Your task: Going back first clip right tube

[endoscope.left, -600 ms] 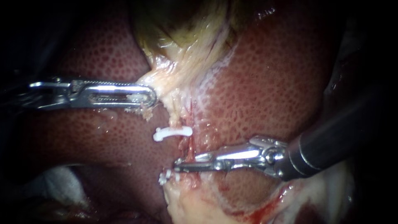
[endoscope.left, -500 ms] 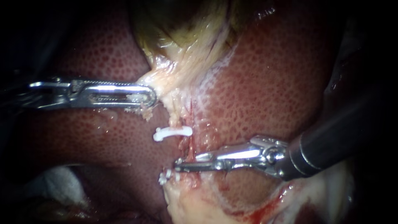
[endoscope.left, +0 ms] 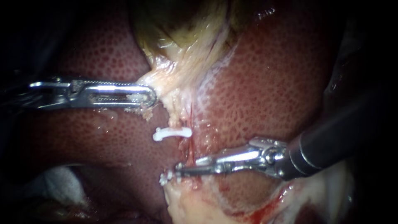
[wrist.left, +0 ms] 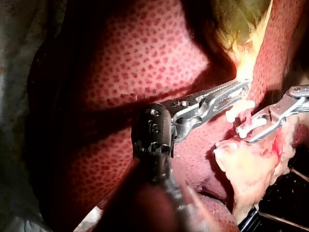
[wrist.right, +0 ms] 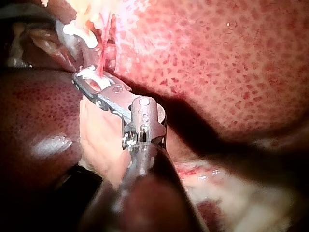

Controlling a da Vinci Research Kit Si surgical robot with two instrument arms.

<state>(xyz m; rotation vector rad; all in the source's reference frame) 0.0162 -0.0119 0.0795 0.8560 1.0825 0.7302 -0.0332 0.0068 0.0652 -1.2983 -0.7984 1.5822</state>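
The right instrument (endoscope.left: 179, 169) comes in nearly level from the right, jaws pinched down on the lower clip (endoscope.left: 166, 177), whose white end pokes out just past the tips. That clip sits crosswise on the tube (endoscope.left: 188, 145), long axis side to side, while the tube itself runs up and down over the liver (endoscope.left: 269, 91). A second clip (endoscope.left: 172, 133) lies across a bit higher, pointing the same way. The left instrument (endoscope.left: 150, 97) has its jaws clamped on pale tissue (endoscope.left: 166, 83) just under the gallbladder (endoscope.left: 178, 33).
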